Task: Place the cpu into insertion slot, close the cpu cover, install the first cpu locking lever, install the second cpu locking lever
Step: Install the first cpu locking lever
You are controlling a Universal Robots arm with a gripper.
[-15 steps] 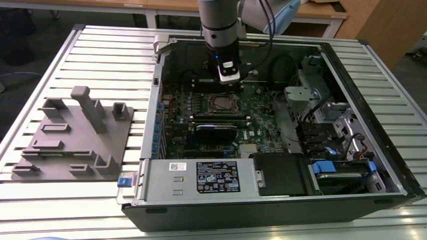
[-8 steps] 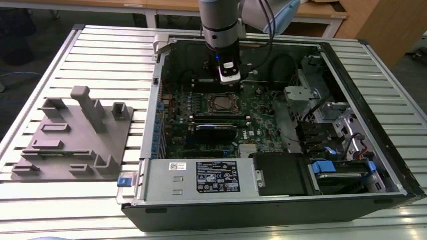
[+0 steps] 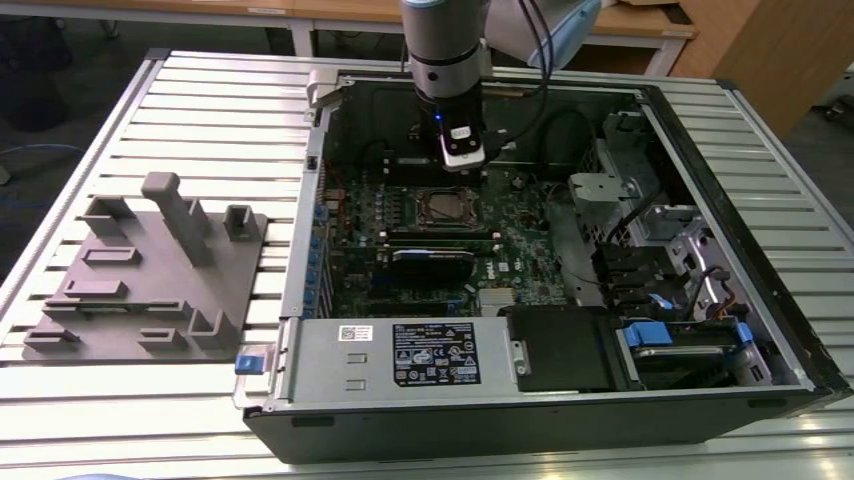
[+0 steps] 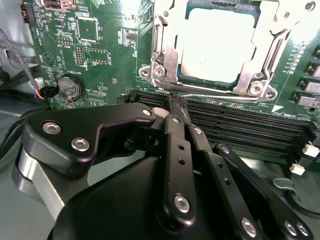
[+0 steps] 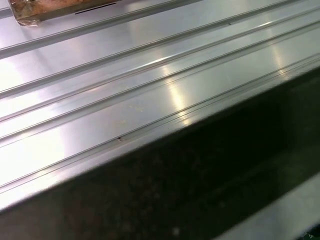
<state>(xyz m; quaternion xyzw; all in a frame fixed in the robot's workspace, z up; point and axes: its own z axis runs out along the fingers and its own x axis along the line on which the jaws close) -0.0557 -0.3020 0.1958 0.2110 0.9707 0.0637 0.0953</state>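
Observation:
The cpu [image 4: 217,42], a flat silver-grey square, lies in the insertion slot [image 3: 447,208] on the green motherboard inside the open computer case. The cpu cover [image 4: 164,55], a silver metal frame, lies down around the chip. A thin metal locking lever [image 4: 220,96] runs along the socket's edge nearest the gripper. My gripper [image 4: 176,104] is black, with its fingers drawn together into a narrow tip that sits right at one end of that lever, holding nothing. In the exterior view the gripper [image 3: 462,158] hangs just behind the socket, inside the case.
Black memory slots [image 4: 240,125] lie beside the socket, and a coin battery [image 4: 69,86] is nearby. A black card with blue trim [image 3: 434,262] and the power supply [image 3: 400,355] sit nearer the case front. A grey fixture [image 3: 147,270] stands on the slatted table [image 5: 150,75].

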